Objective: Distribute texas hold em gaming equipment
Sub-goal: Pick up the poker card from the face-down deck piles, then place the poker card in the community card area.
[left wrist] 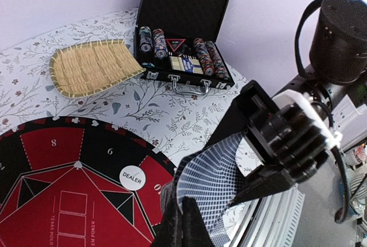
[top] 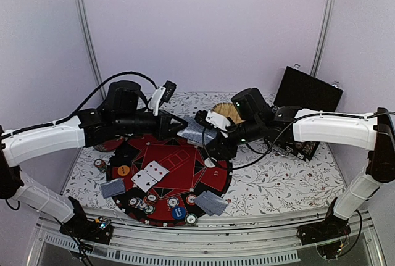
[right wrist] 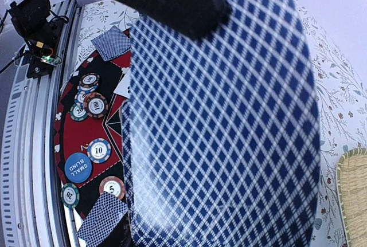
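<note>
My left claw (left wrist: 182, 224) is pinched closed on the left edge of the bowed cards (left wrist: 212, 172). My right claw (left wrist: 252, 149) grips those cards from the other side, above the far-right rim of the round mat (top: 179, 167). Along the mat's near rim crowd the chips (top: 176, 207). Open worktop (top: 290, 179) runs from the mat to the right edge. The case (left wrist: 183, 6) and straw tray (left wrist: 92, 66) line the far edge.

Bright, even light; close-up card (right wrist: 229, 144) slightly blurred.
</note>
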Action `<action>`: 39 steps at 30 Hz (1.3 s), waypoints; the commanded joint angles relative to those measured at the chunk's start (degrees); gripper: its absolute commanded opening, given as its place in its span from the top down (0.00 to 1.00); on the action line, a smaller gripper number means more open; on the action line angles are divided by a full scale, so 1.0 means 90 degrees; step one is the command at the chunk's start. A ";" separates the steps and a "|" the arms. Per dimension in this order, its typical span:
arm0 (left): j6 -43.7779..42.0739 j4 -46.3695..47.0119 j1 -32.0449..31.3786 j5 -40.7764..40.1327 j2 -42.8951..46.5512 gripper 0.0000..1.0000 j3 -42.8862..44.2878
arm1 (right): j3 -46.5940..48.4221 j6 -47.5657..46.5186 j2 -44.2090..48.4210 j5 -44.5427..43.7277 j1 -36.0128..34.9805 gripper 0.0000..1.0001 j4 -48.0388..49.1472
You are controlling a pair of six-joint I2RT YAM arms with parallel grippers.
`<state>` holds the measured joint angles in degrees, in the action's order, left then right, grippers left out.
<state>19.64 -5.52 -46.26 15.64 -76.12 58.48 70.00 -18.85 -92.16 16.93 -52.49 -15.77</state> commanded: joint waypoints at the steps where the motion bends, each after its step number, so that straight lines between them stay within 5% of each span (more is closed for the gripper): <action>1: -0.0082 -0.0234 0.0069 0.0019 0.0468 1.00 -0.0136 | -0.0195 0.0001 0.0234 -0.0170 0.0064 0.56 0.0180; 8: -0.0095 -0.0305 0.0262 0.0008 0.1356 1.00 -0.0145 | -0.0342 0.0155 0.0296 -0.0205 0.0436 0.57 0.0209; 13: -0.0227 -0.1830 0.0433 -0.2680 0.1390 1.00 0.0292 | -0.0424 0.0219 0.0400 -0.0380 0.0633 0.57 0.0095; 18: -0.0181 -0.3186 0.0364 -0.4806 0.0008 1.00 0.0505 | -0.0528 0.0157 0.0643 -0.0479 0.0648 0.57 0.0032; 25: -0.0324 -0.3743 -0.0365 -0.6767 -0.2309 1.00 0.1294 | -0.0615 0.0089 0.0877 -0.0594 0.0669 0.57 -0.0085; 32: -0.0666 -0.3635 -0.0764 -0.6940 -0.3663 1.00 0.1673 | -0.0694 0.0091 0.1028 -0.0646 0.0694 0.57 -0.0161; 39: -0.0560 -0.3244 -0.0901 -0.5623 -0.3857 1.00 0.1479 | -0.0774 0.0046 0.1214 -0.0743 0.0701 0.56 -0.0246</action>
<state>14.79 -37.26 -53.30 -41.63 -110.83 72.51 63.42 -17.87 -83.77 11.40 -46.46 -17.72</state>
